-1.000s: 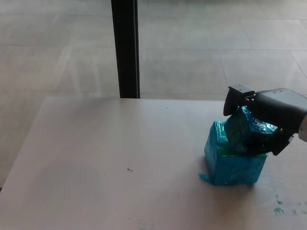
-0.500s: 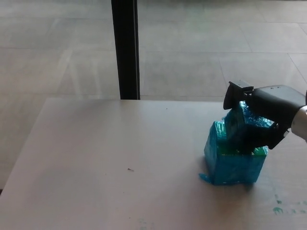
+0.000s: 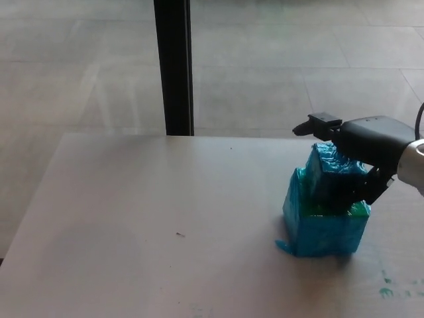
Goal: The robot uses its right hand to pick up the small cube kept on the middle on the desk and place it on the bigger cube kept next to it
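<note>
A small blue-wrapped cube (image 3: 330, 175) sits tilted on top of the bigger blue cube (image 3: 322, 229), at the right of the pale desk (image 3: 165, 218). My right hand (image 3: 363, 142) comes in from the right edge and hovers just over the small cube. Its upper fingers (image 3: 319, 123) are raised and stretched out to the left, off the cube. The thumb side stays low in front of the small cube's near face, and I cannot tell whether it touches. My left hand does not show.
A black post (image 3: 173, 66) stands behind the desk's far edge, with tiled floor beyond. Green smudges (image 3: 385, 289) mark the desk near the front right corner. A scrap of blue wrap sticks out at the big cube's lower left.
The fingers that were curled over the small cube's left top have lifted and straightened out. The small cube has settled lower onto the bigger cube.
</note>
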You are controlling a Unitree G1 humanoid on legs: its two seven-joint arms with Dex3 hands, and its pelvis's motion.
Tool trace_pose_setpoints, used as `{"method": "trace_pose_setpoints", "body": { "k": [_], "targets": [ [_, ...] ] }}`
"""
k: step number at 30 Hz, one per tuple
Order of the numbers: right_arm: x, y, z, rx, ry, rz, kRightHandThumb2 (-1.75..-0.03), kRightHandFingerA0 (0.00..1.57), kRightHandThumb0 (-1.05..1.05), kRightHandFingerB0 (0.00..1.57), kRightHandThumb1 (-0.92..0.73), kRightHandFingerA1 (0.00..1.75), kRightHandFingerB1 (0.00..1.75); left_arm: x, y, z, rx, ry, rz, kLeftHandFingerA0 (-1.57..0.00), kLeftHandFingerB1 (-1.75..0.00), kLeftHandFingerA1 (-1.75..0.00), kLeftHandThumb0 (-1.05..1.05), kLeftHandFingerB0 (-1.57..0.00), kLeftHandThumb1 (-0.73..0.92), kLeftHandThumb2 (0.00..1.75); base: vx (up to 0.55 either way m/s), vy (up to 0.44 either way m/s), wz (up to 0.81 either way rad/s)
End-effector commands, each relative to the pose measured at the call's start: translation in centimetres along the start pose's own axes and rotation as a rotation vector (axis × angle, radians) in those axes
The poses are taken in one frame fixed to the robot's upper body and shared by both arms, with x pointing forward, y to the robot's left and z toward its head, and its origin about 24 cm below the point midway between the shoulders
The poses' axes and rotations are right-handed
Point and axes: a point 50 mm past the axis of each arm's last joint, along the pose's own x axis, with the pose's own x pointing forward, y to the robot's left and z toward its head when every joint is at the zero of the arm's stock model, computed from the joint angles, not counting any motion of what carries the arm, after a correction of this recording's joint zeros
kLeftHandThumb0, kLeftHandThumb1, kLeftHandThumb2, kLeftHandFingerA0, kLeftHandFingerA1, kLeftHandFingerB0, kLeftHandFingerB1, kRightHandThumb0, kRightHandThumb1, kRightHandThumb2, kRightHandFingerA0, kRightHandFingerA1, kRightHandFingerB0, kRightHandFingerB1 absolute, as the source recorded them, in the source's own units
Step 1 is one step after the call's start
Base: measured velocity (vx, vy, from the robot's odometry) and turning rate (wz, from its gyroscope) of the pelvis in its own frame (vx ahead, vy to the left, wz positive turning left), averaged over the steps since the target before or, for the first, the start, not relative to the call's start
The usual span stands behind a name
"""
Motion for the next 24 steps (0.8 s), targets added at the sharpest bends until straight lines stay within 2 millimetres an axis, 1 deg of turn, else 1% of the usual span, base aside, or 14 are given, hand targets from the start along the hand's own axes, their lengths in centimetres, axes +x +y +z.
{"method": "trace_pose_setpoints", "body": {
  "k": [1, 3, 4, 5, 6, 15, 16, 17, 18, 19, 20, 22, 23, 24],
  "targets": [
    [-0.6, 0.6, 0.3, -0.010, 0.007, 0.361, -0.86, 0.27, -0.86, 0.05, -0.46, 0.54, 0.21, 0.0, 0.5, 0.1, -0.026, 0.019, -0.001, -0.40, -0.91, -0.74, -0.76, -0.64, 0.66, 0.60, 0.00, 0.000, 0.00],
    [-0.7, 0.5, 0.3, -0.025, 0.010, 0.370, -0.88, 0.10, -0.79, 0.00, -0.45, 0.45, 0.25, 0.0, 0.4, 0.2, -0.023, 0.021, -0.001, -0.41, -0.90, -0.73, -0.77, -0.65, 0.66, 0.60, 0.00, 0.000, 0.00],
    [-0.7, 0.3, 0.4, -0.057, 0.025, 0.391, -0.87, 0.00, -0.74, 0.00, -0.41, 0.13, 0.28, 0.0, 0.3, 0.2, -0.009, 0.018, -0.001, -0.42, -0.79, -0.73, -0.76, -0.57, 0.50, 0.98, 0.00, 0.000, 0.00],
    [-0.7, 0.2, 0.3, -0.091, 0.057, 0.420, -0.89, 0.00, -0.83, 0.01, -0.48, 0.00, 0.20, -0.1, 0.3, 0.1, -0.001, 0.011, -0.004, -0.42, -0.79, -0.72, -0.76, -0.58, 0.50, 0.98, 0.00, 0.000, 0.00],
    [-0.7, 0.2, 0.2, -0.106, 0.075, 0.435, -0.90, 0.00, -0.85, 0.01, -0.49, 0.00, 0.18, 0.0, 0.3, 0.1, -0.009, 0.013, -0.002, -0.40, -0.80, -0.75, -0.78, -0.59, 0.68, 0.60, 0.00, 0.000, 0.00],
    [-1.0, -0.7, 0.0, -0.118, 0.098, 0.413, -1.00, 0.00, -1.02, 0.00, -0.60, 0.08, 0.00, -0.1, 0.4, -0.3, -0.033, 0.016, -0.004, -0.41, -0.86, -0.74, -0.78, -0.62, 0.65, 0.60, 0.00, 0.000, 0.00],
    [-1.0, -1.0, 0.2, -0.115, 0.100, 0.400, -0.99, 0.00, -0.99, 0.00, -0.58, 0.11, 0.00, -0.1, 0.4, -0.4, -0.035, 0.021, -0.002, -0.45, -0.80, -0.75, -0.76, -0.57, 0.47, 0.95, 0.00, 0.000, 0.00],
    [-0.9, -1.3, 0.3, -0.109, 0.096, 0.379, -0.98, 0.00, -0.96, 0.00, -0.57, 0.14, 0.00, -0.2, 0.4, -0.4, -0.030, 0.021, -0.007, -0.44, -0.77, -0.75, -0.77, -0.55, 0.46, 0.95, 0.00, 0.000, 0.00],
    [-0.9, -1.6, 0.4, -0.119, 0.097, 0.355, -0.97, 0.00, -0.96, 0.00, -0.56, 0.16, 0.00, -0.1, 0.4, -0.6, -0.034, 0.027, -0.001, -0.45, -0.79, -0.78, -0.79, -0.60, 0.63, 0.59, 0.00, 0.000, 0.00],
    [-0.9, -1.8, 0.5, -0.126, 0.096, 0.340, -0.97, 0.00, -0.97, 0.00, -0.55, 0.15, 0.00, -0.1, 0.3, -0.7, -0.033, 0.035, -0.001, -0.42, -0.83, -0.74, -0.80, -0.62, 0.65, 0.60, 0.00, 0.000, 0.00],
    [-0.9, -2.2, 0.7, -0.130, 0.087, 0.311, -0.58, 0.00, -1.02, 0.00, -0.56, 0.00, 0.00, -0.2, 0.3, -0.8, -0.024, 0.040, -0.006, -0.41, -0.81, -0.74, -0.79, -0.62, 0.66, 0.60, 0.00, 0.000, 0.00],
    [-0.9, -2.3, 0.8, -0.131, 0.086, 0.305, -0.58, 0.00, -1.02, 0.00, -0.56, 0.00, 0.00, -0.2, 0.3, -0.8, -0.023, 0.039, -0.005, -0.41, -0.81, -0.74, -0.79, -0.62, 0.66, 0.60, 0.00, 0.000, 0.00],
    [-0.9, -3.0, 1.0, -0.138, 0.069, 0.257, -0.59, 0.00, -1.05, 0.00, -0.58, 0.00, 0.00, -0.2, 0.2, -1.0, -0.024, 0.055, 0.003, -0.42, -0.86, -0.72, -0.77, -0.66, 0.48, 0.95, 0.00, 0.000, 0.00],
    [-0.9, -3.7, 1.1, -0.139, 0.068, 0.224, -1.03, 0.00, -1.04, 0.00, -0.57, 0.17, 0.00, -0.2, 0.2, -1.0, -0.008, 0.062, 0.010, -0.43, -0.86, -0.70, -0.79, -0.65, 0.67, 0.61, 0.00, 0.000, 0.00]
  ]
}}
